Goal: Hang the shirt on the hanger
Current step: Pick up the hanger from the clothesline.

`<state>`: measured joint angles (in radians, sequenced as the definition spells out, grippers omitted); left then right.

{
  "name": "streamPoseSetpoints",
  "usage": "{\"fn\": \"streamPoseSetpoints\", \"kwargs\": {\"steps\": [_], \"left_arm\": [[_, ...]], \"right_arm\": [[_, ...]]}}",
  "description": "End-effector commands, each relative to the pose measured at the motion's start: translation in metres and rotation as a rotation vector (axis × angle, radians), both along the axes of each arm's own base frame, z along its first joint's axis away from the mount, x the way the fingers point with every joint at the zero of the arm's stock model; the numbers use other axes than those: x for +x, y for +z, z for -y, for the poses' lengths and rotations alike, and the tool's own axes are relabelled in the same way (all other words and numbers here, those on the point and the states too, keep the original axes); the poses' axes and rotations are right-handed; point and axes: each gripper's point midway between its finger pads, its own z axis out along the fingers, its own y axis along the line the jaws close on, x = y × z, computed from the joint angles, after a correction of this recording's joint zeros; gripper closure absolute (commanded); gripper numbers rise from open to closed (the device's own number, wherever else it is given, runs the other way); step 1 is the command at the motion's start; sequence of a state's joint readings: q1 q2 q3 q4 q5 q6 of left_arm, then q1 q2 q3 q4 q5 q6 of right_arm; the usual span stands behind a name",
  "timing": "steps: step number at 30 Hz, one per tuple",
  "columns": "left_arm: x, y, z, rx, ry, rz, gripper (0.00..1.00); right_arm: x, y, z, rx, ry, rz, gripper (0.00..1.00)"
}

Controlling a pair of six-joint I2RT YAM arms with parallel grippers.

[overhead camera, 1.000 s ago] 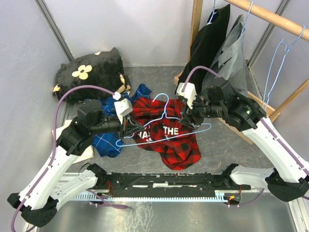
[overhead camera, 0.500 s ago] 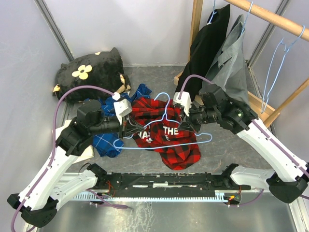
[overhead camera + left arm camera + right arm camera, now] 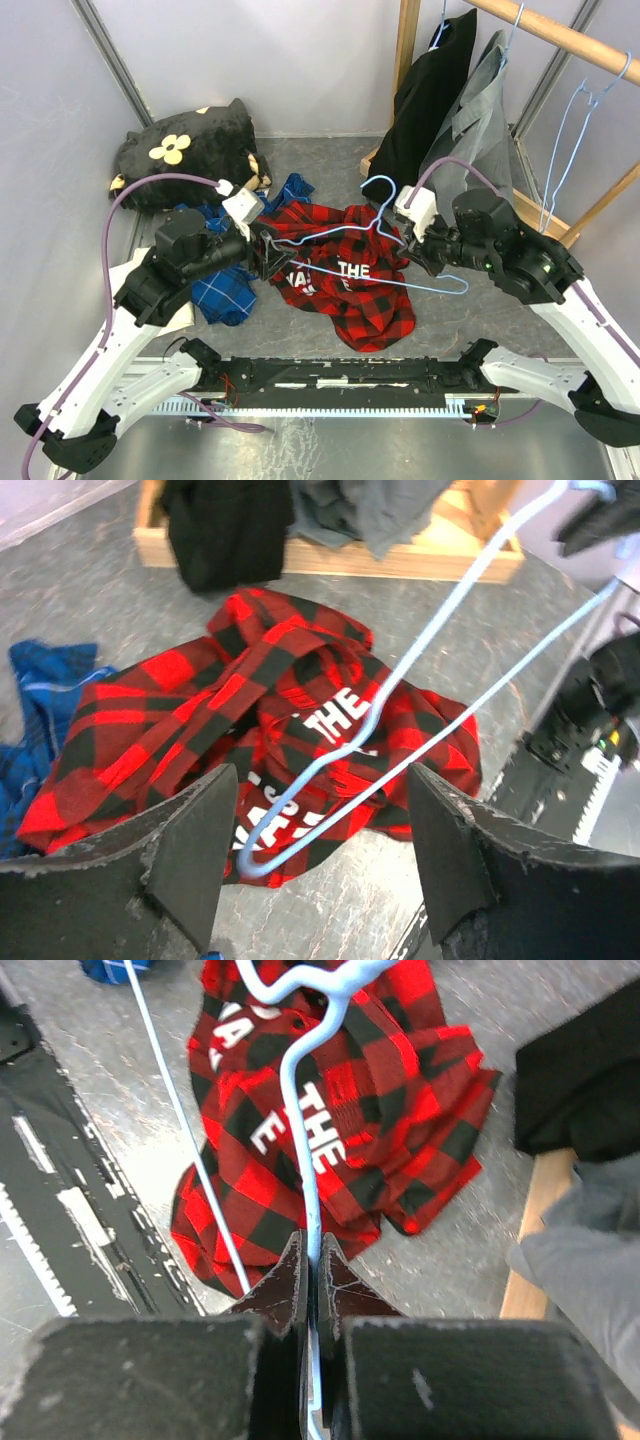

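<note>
The shirt (image 3: 345, 280) lies crumpled on the grey worktop (image 3: 470, 310), white lettering facing up. The hanger (image 3: 307, 1200) is raised over the shirt and crosses it, hook toward the shirt's far edge. The right hand (image 3: 312, 1260), at the shirt's right side, is clenched on the hanger wire. The left hand (image 3: 320, 780), at the shirt's left side, is released with its fingers spread wide. The hanger's corner sits in the gap, and contact with either finger cannot be determined. A blue plaid garment (image 3: 225, 295) lies just left of the shirt.
</note>
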<state>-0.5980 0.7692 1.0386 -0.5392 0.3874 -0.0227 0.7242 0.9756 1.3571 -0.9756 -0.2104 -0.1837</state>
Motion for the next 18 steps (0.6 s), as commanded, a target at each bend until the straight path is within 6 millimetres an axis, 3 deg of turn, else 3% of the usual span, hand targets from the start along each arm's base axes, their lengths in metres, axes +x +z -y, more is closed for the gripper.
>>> {"fn": "streamPoseSetpoints", "kwargs": {"steps": [1,5,10,18], "left_arm": [[0.039,0.001,-0.018,-0.083,0.290,-0.037,0.25],[0.058,-0.028,-0.035,-0.067,0.473,-0.122,0.25],[0.068,-0.077,-0.056,-0.038,0.654,-0.215,0.23],[0.077,-0.142,-0.043,0.081,0.634,-0.317,0.25]], "right_arm": [[0.005,0.008,0.034,-0.049,-0.157,0.048,1.00],[0.006,0.010,0.061,-0.094,-0.275,0.072,1.00],[0.016,0.010,0.097,-0.181,-0.471,0.109,1.00],[0.016,0.012,0.093,-0.150,-0.463,0.106,1.00]]}}
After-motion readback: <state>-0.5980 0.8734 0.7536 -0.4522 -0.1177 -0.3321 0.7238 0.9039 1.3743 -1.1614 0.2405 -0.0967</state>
